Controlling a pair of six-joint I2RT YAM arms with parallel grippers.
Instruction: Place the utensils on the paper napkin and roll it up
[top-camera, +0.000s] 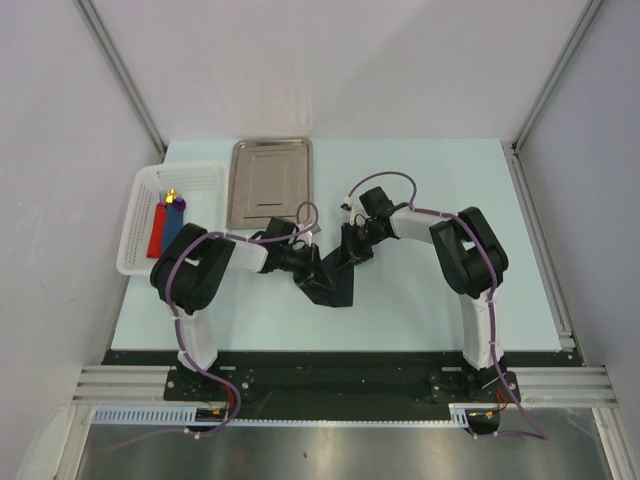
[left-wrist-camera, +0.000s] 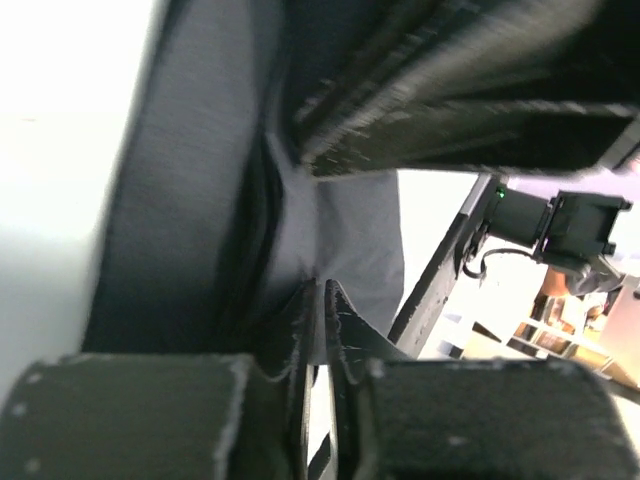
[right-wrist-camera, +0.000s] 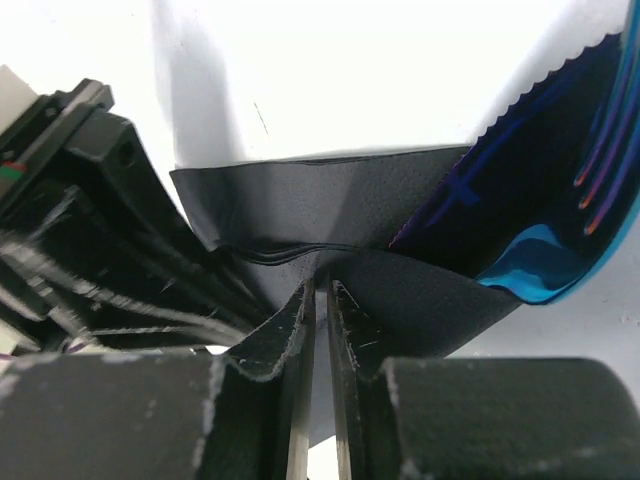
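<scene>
Top external: steel tray (top-camera: 270, 185) beyond napkin (top-camera: 330, 290)

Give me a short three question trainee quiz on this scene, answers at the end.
1. True or false: the left gripper and the right gripper are both shut on the paper napkin.
2. The steel tray lies: A beside the white basket; B under the napkin; C in a gripper.
3. Name the colour of the utensil showing inside the napkin.
Key: 1 true; 2 A; 3 blue.
</scene>
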